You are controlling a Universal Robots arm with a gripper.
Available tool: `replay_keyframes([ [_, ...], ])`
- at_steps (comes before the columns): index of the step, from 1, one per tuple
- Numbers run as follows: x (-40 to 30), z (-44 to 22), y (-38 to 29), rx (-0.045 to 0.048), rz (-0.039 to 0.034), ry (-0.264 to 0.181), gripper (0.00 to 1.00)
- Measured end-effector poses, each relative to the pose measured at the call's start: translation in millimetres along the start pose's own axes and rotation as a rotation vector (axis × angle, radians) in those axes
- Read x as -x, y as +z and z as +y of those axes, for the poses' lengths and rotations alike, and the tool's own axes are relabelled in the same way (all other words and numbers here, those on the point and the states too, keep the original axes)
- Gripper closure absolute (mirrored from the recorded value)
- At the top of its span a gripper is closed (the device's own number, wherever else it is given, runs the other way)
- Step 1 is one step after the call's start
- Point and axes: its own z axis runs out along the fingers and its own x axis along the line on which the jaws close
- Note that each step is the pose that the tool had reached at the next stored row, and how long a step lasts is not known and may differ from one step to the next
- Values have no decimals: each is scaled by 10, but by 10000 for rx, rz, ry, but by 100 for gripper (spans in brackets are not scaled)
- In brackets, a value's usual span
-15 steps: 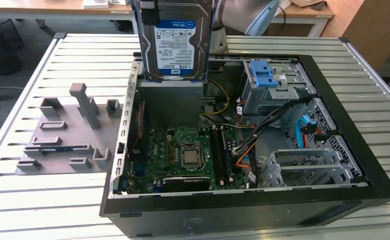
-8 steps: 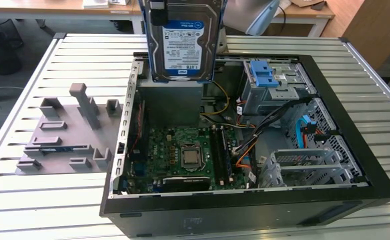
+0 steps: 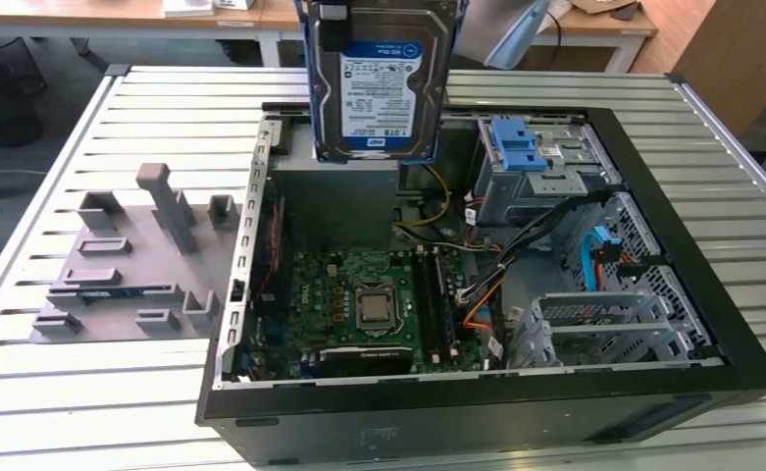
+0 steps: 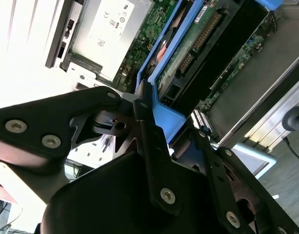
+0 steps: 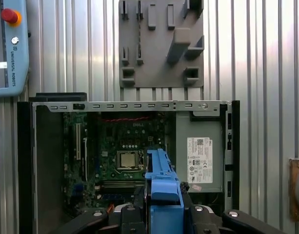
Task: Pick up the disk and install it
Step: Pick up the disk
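Observation:
The disk [image 3: 380,88], a silver hard drive with a blue-and-white label and blue carrier rails, hangs upright above the far wall of the open computer case [image 3: 696,245]. In both wrist views my gripper [image 4: 165,119] is shut on the blue carrier's end. Black fingers [image 4: 139,105] press on either side of the rail. The second wrist view looks along the disk's green circuit-board underside [image 4: 190,46]. Seen from the first wrist view, the blue carrier [image 5: 161,183] sticks out from my gripper [image 5: 161,214] over the motherboard [image 5: 125,151].
Inside the case are a grey power supply box with a white sticker [image 5: 198,156], a blue latch piece on the drive bay [image 3: 520,147] and loose cables [image 3: 539,235]. A grey fixture plate with holders [image 3: 134,255] lies on the slatted table at the exterior view's left. A teach pendant [image 5: 8,44] rests nearby.

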Motion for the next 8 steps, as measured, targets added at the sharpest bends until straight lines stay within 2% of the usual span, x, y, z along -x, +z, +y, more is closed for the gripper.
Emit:
replay_keyframes([
  [8, -7, -140, 1, 0, 0, 0, 64],
])
